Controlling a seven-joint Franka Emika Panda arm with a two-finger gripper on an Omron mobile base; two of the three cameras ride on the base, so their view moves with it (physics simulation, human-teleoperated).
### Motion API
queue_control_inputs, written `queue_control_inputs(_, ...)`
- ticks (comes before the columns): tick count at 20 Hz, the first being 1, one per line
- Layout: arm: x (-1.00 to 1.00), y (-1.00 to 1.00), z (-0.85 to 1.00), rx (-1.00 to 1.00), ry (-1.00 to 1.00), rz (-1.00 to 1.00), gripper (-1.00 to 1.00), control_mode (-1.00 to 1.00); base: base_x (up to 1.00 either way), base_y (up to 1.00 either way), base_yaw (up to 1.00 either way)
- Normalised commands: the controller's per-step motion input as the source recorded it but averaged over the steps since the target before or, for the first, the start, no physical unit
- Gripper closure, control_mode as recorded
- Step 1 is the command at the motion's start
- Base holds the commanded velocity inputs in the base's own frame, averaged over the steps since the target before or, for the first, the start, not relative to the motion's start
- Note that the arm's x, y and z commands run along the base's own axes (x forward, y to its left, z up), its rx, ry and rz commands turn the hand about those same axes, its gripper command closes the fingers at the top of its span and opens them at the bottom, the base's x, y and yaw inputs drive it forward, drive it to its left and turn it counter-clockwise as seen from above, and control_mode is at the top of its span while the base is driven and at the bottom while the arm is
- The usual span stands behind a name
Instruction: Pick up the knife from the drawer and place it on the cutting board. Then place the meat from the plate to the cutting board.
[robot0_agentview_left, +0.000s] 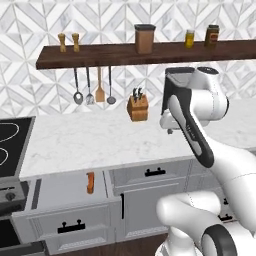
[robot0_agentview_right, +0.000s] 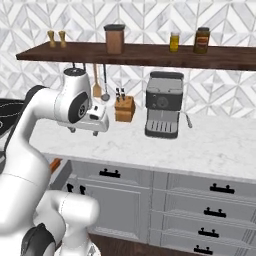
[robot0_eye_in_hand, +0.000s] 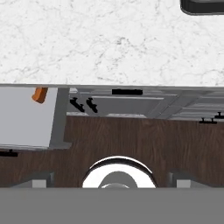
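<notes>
The drawer (robot0_agentview_left: 60, 192) stands pulled out at the lower left, with its front panel and black handle (robot0_agentview_left: 70, 227) facing me. Inside lies the knife (robot0_agentview_left: 90, 182); I can make out its orange-brown handle, while the blade blends into the grey drawer floor. The handle also peeks out as the knife (robot0_agentview_right: 55, 165) and the knife (robot0_eye_in_hand: 40, 94). My gripper (robot0_agentview_left: 169, 131) hangs open over the marble counter, to the right of the drawer and well above it; the gripper (robot0_agentview_right: 84, 131) holds nothing. Its fingertips (robot0_eye_in_hand: 37, 179) stand wide apart. The cutting board, plate and meat are out of view.
A coffee machine (robot0_agentview_right: 163, 104) and a wooden knife block (robot0_agentview_left: 138, 106) stand at the back of the counter (robot0_agentview_left: 100, 137). The stove (robot0_agentview_left: 12, 145) is at the far left. Utensils (robot0_agentview_left: 89, 87) hang under a shelf (robot0_agentview_right: 150, 54) of jars. Closed drawers (robot0_agentview_right: 215, 200) fill the right.
</notes>
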Motion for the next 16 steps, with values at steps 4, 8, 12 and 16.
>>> queue_control_inputs(4,0.0,0.0,0.0,0.0,0.0,0.0,-1.0,1.0,0.62,-0.01,0.01)
queue_control_inputs(8,0.0,0.0,0.0,0.0,0.0,0.0,-1.0,1.0,0.45,-0.16,0.09)
queue_control_inputs(12,0.0,0.0,0.0,0.0,0.0,0.0,-1.0,1.0,0.24,-0.12,0.07)
queue_control_inputs(16,-0.1,0.04,-0.03,0.0,-0.01,0.0,-1.0,-1.0,0.0,0.0,0.0)
